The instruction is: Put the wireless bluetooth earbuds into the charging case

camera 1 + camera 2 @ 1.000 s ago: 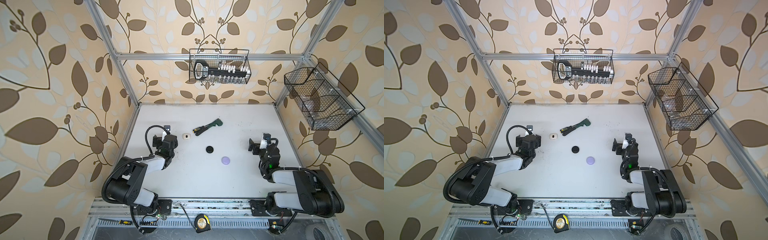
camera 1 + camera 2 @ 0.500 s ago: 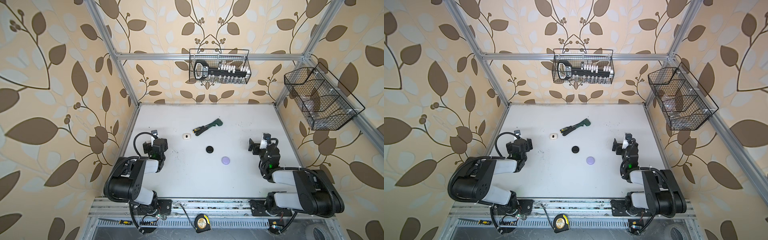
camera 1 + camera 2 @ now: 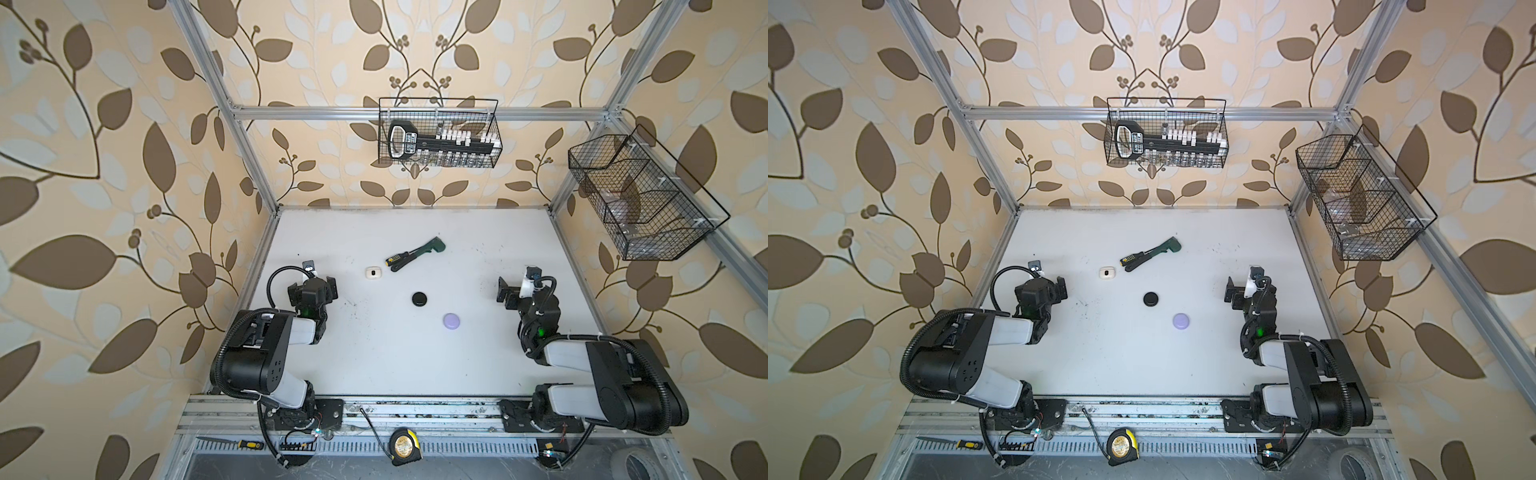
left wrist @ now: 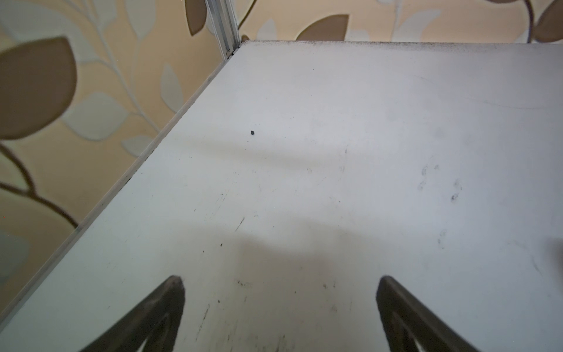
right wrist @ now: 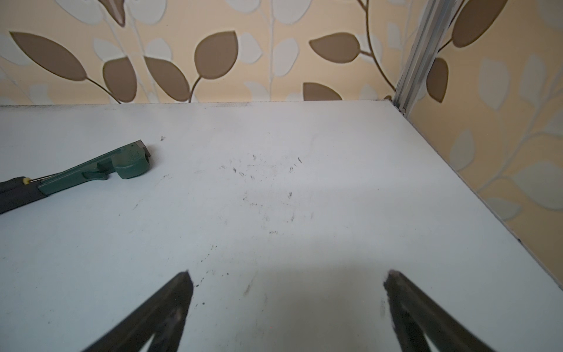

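Three cases: white case (image 3: 373, 272), black case (image 3: 419, 299) and lilac case (image 3: 451, 321) are lying on the desk (image 3: 395, 365), looking shut.
Change: left arm (image 3: 266, 345) is drawing back from beside the white case toward the desk's left edge.
Meaning: insertion is probably finishing; no loose earbuds are showing, so they are likely sitting inside the cases.
Left fingers (image 4: 170, 292): standing wide apart, carrying nothing, hovering over bare desk.
Right fingers (image 5: 179, 289): also spread and empty; right arm (image 3: 582, 357) is staying folded near the right edge.

A green tool (image 3: 430, 246) lies on the white table (image 3: 395, 357); a tape measure (image 3: 401, 446) sits out front.
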